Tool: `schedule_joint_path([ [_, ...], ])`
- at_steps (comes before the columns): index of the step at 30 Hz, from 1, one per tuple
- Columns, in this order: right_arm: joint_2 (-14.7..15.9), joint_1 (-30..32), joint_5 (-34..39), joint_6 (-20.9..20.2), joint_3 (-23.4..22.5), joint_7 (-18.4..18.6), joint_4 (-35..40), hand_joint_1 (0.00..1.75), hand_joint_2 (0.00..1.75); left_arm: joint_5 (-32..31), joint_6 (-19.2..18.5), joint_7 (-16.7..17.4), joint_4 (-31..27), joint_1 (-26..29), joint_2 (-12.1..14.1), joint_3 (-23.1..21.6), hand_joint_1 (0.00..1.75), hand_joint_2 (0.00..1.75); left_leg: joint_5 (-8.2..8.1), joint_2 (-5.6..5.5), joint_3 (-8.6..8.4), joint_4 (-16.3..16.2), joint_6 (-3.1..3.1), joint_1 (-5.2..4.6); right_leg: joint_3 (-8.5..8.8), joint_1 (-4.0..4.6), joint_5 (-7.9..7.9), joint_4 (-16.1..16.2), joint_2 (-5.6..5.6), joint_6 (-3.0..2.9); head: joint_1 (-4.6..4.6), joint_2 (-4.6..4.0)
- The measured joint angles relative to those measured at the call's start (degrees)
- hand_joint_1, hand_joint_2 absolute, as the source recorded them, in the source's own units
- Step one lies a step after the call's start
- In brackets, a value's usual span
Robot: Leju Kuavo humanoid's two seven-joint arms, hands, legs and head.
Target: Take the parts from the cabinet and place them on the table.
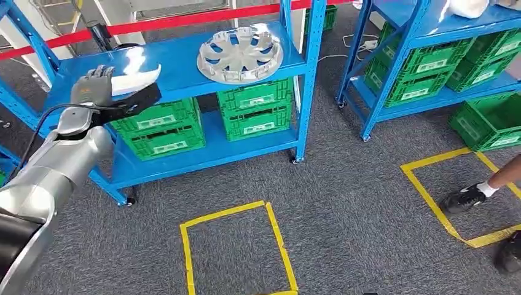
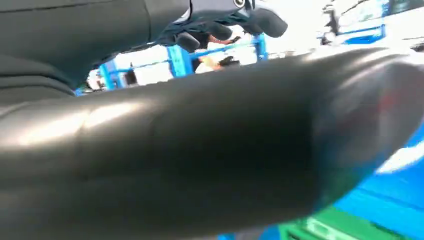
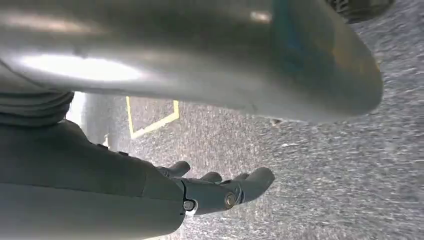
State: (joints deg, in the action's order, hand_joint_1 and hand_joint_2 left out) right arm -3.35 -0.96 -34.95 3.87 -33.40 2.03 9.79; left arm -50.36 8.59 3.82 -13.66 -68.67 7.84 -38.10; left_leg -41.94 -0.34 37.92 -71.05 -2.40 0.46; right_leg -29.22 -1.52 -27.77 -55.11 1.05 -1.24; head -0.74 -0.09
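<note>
Grey and ribbed at the wrist, the left hand (image 1: 92, 86) was raised at the front edge of the blue cabinet (image 1: 184, 58), level with its upper shelf. It held nothing; a long curved white part lay on the shelf just behind it. In the left wrist view part of the hand itself showed as a wide, dark, glossy surface just beside the camera, with the dark fingers (image 2: 260, 20) curled beyond its far edge.

On the same upper shelf, well apart from the hand, a silver wheel cover (image 1: 241, 54) lay flat near the shelf's right post. Below it, green crates (image 1: 255, 109) were stacked on the lower shelf in two piles.

The right hand (image 3: 215, 190) hung over the grey carpet (image 3: 325, 165) with its fingers slightly curled and apart, holding nothing.

Yellow tape (image 1: 276, 236) marked a rectangle on the floor in front of the cabinet. A second taped rectangle (image 1: 430, 196) lay to the right, where a person's black shoe (image 1: 465, 198) stood on the carpet inside it. A second blue rack (image 1: 430, 27) with more green crates stood behind that.
</note>
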Motion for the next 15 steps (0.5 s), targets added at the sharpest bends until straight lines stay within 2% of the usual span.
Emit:
schedule_joint_path([
  [1, 0.0, 0.0, 0.0, 0.0, 0.0, 0.0, 0.0, 0.00, 0.00, 0.1, -0.2, 0.4, 0.1, 0.0, 0.5, 0.0, 0.00, 0.00, 0.97, 0.00, 0.59, 2.8, 0.17, -0.03, 1.54, 0.02, -1.11, 0.1, 0.11, 0.01, 0.00, 0.00],
  [2, 0.0, 0.0, 0.0, -0.2, 0.0, 0.0, 0.0, 0.00, 0.00, 0.3, -0.5, 0.6, 0.3, 0.0, 1.0, 0.0, 0.00, 0.00, 4.89, 0.04, 0.71, 6.5, 0.56, -0.10, 2.99, 0.10, -2.18, 0.1, 0.13, 0.01, -0.02, 0.00],
  [3, 0.0, 0.1, 0.0, -0.3, 0.0, 0.0, 0.0, 0.00, 0.00, 0.3, -0.9, 0.9, 0.5, 0.2, 1.4, 0.0, 0.00, 0.00, 12.85, 0.29, 0.56, 11.0, 1.21, -0.27, 3.88, 0.09, -3.26, 0.3, 0.16, 0.11, 0.00, 0.00],
  [4, -0.2, -0.1, 0.0, -0.4, 0.0, 0.2, -0.2, 0.00, 0.00, 0.3, -1.1, 1.1, 0.8, 0.5, 1.8, 0.0, 0.00, 0.00, 19.17, 0.66, 1.52, 14.5, 1.76, -0.69, 5.78, 0.10, -4.24, -0.2, 0.23, 0.36, 0.11, 0.00],
  [5, -0.1, -0.3, 0.0, -0.5, 0.0, 0.2, -0.2, 0.00, 0.00, 0.3, -1.5, 1.4, 1.0, 0.5, 2.1, 0.0, 0.00, 0.00, 17.29, 0.66, 1.59, 13.5, 1.86, -1.04, 6.20, 0.19, -5.34, 0.2, 0.94, 0.96, -0.25, 0.00],
  [6, -0.1, -0.4, -0.1, -0.6, 0.0, 0.3, -0.1, 0.00, 0.00, 0.4, -1.5, 1.6, 0.7, 0.5, 2.8, -0.1, 0.00, 0.00, 17.12, 0.45, 0.22, 13.8, 2.10, -1.18, 7.50, 0.19, -6.97, 0.9, 0.41, 1.27, -0.37, 0.00],
  [7, -0.1, -0.1, -0.2, -0.5, 0.0, 0.1, 0.0, 0.00, 0.00, 0.4, -1.4, 1.8, 0.2, 0.2, 2.8, -0.1, 0.00, 0.00, 16.85, 0.10, -0.60, 14.5, 2.39, -0.92, 8.63, 0.32, -5.11, -1.0, 0.40, 1.68, -0.39, 0.00],
  [8, 0.0, -0.4, -0.2, -0.4, 0.0, 0.0, 0.0, 0.00, 0.00, 0.4, -1.4, 1.9, 0.2, -0.7, 3.1, -0.1, 0.00, 0.00, 16.35, -0.37, -2.00, 14.6, 2.82, -0.94, 9.17, 0.49, -4.33, -2.3, 0.22, 2.01, -0.55, 0.00],
  [9, 0.2, -0.5, -0.4, -0.4, 0.0, 0.1, 0.0, 0.00, 0.00, 0.5, -1.5, 1.9, 0.2, -1.5, 3.1, -0.1, 0.00, 0.00, 16.95, -0.37, -3.17, 15.0, 3.33, -0.79, 8.28, 0.36, -4.38, -4.6, -0.13, 2.02, -0.40, 0.00],
  [10, 0.2, -0.8, -0.6, -0.4, 0.0, 0.0, 0.0, 0.00, 0.00, 0.5, -1.5, 2.0, 0.1, -2.2, 3.2, -0.1, 0.00, 0.00, 18.07, -0.15, -4.07, 15.0, 3.74, -0.74, 6.79, 0.48, -4.60, -8.0, -0.31, 1.89, -0.37, 0.00],
  [11, 0.2, -0.9, -0.7, -0.4, 0.0, -0.1, 0.0, 0.00, 0.00, 0.6, -1.5, 2.1, 0.2, -2.4, 3.7, -0.1, 0.00, 0.00, 18.30, -0.09, -4.55, 14.7, 4.16, -0.72, 4.41, 0.44, -6.04, -11.8, -0.41, 1.88, -0.06, 0.00],
  [12, 0.2, -1.0, -0.9, -0.5, 0.0, -0.2, 0.0, 0.00, 0.00, 0.7, -1.7, 2.1, 0.2, -2.3, 3.8, -0.1, 0.00, 0.00, 17.56, -0.11, -5.00, 14.4, 4.32, -0.83, 1.58, 0.43, -8.57, -15.2, -0.44, 1.97, -0.11, 0.00],
  [13, 0.3, -1.0, -1.0, -0.6, 0.0, -0.2, 0.0, 0.00, 0.00, 0.7, -1.8, 2.1, 0.2, -2.0, 4.0, -0.1, 0.00, 0.00, 16.97, -0.28, -5.46, 14.2, 4.38, -0.88, -1.21, 0.48, -11.73, -17.6, -0.44, 2.02, -0.09, 0.00],
  [14, 0.3, -0.9, -1.0, -0.6, 0.0, -0.2, 0.0, 0.00, 0.00, 0.8, -1.9, 2.0, 0.2, -1.7, 4.3, -0.1, 0.00, 0.00, 16.43, -0.56, -5.84, 14.0, 4.28, -0.87, -3.09, 0.49, -13.54, -18.1, -0.44, 2.18, -0.09, 0.00],
  [15, 0.3, -0.7, -1.0, -0.6, 0.0, -0.2, 0.0, 0.00, 0.00, 0.8, -1.9, 2.0, 0.2, -1.4, 4.4, -0.1, 0.00, 0.00, 15.89, -0.75, -6.26, 13.8, 3.90, -0.80, -4.35, 0.42, -14.04, -16.9, -0.47, 2.52, -0.07, 0.00],
])
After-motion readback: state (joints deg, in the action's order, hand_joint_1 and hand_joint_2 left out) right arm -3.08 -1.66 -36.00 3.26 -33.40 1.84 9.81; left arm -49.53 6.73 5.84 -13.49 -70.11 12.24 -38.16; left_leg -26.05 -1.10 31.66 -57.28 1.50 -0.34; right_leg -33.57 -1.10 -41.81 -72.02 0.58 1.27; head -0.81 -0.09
